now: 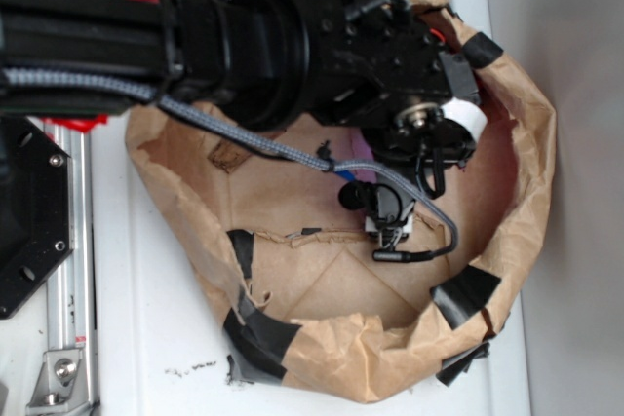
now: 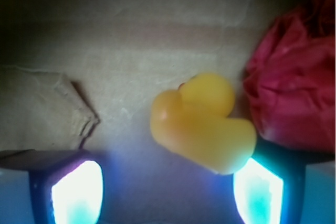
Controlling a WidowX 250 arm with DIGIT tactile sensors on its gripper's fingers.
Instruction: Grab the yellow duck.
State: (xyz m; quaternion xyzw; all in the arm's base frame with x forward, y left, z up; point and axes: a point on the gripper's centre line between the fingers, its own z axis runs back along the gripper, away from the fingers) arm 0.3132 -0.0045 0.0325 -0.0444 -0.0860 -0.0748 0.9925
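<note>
Currently the glossy yellow rubber duck sits between the gripper pads, hard against the right one. Jaws spread apart. Its long axis runs diagonally across the gap.

White tabletop, grey wall at right, metal rail at left, soft daylight

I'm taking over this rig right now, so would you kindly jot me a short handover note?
Gripper: open, lowered inside the brown paper bag, holding nothing.
Yellow duck: lies on the bag floor between the fingers, close against the finger on the right of the wrist view, far from the other.
Red paper wad: right beside the duck, on that same side.
Done: approach.
Left: centre if needed, close on the duck, lift, avoiding the wad.
</note>
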